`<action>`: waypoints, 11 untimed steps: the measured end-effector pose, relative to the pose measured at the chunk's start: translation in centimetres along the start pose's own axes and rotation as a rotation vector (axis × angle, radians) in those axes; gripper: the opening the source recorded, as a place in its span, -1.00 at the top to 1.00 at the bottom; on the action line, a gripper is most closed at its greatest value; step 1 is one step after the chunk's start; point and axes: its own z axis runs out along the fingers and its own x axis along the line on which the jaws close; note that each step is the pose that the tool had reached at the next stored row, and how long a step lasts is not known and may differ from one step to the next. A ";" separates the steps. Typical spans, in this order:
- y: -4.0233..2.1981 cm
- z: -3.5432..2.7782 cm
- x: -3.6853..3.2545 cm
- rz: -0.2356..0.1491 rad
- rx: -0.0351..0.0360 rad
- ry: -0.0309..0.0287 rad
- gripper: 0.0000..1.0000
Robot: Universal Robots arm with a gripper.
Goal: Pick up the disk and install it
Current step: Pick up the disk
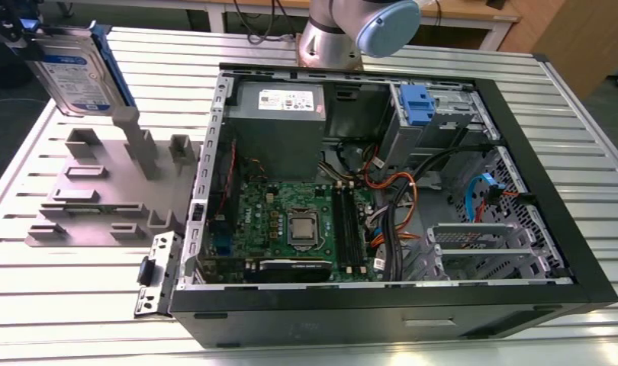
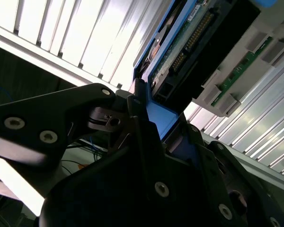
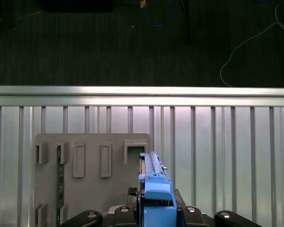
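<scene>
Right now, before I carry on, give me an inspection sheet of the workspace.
Surface: slatted aluminium table, carrying a grey holding fixture and an open computer case.
Job's things: disk in its blue carrier, held up over the fixture, outside the case.
Clutter: green circuit strip standing in a fixture slot.
Grippers: gripper shut on the disk's carrier.
Cables: orange, black and blue leads inside the case; loose cables on the floor.
Surroundings: arm base beyond the case in the exterior view; dark floor beyond the table.
</scene>
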 end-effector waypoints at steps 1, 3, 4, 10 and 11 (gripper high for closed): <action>0.00 -0.01 0.00 0.000 -0.0001 0.0001 0.27; 0.00 -0.08 -0.01 0.000 -0.0003 0.0001 0.27; 0.00 -0.09 -0.01 0.000 -0.0003 0.0002 0.27; 0.00 -0.16 -0.01 0.000 -0.0003 0.0002 0.27; 0.00 -0.16 -0.01 0.000 -0.0004 0.0002 0.27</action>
